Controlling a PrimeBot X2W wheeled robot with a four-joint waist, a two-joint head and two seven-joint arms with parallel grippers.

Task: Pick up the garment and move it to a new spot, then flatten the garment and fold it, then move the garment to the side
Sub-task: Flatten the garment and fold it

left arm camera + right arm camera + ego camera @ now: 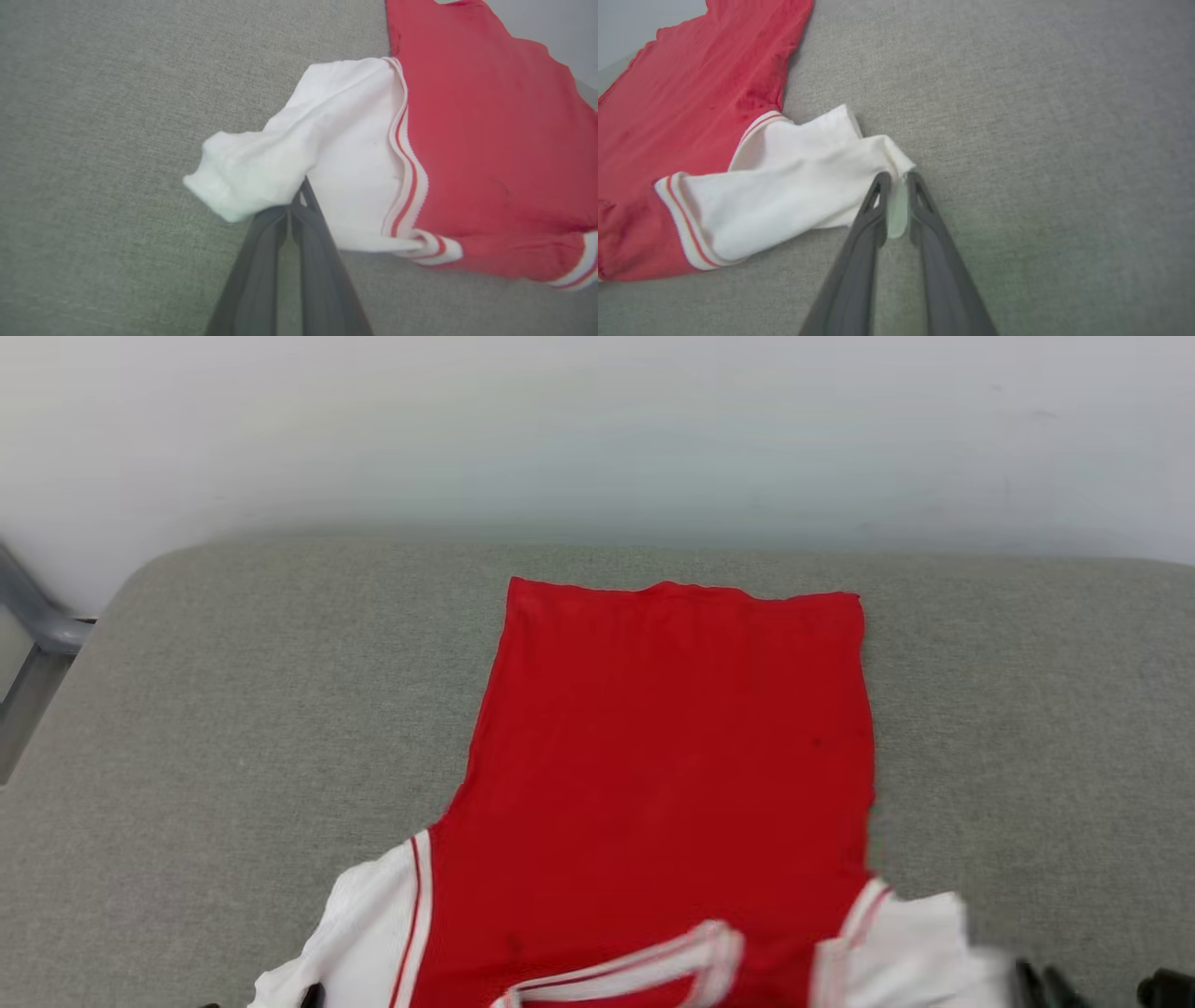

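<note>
- While both grippers sit at the near edge of the garment, its red body runs straight away from them across the grey padded surface. It lies flat, with the hem farthest off.
- Left gripper: fingers pressed together, no gap at the tips, pinching the left-hand sleeve. White cloth bunches up over the fingertips. The cuff end hangs off to the left of the fingers in the left wrist view.
- Past that sleeve, to the right of the left fingers: striped seam in red and white, then the red body.
- Right gripper: fingers nearly together with a narrow slit between them. A thin pale strip of cloth sits in the slit. The corner of the right-hand sleeve touches the tips.
- That sleeve lies creased on the surface, spread to the left of the right fingers, with the red body beyond it.
- Striped collar: between the two grippers, at the garment's near end.
- Grey surface on the outer side of each gripper.
</note>
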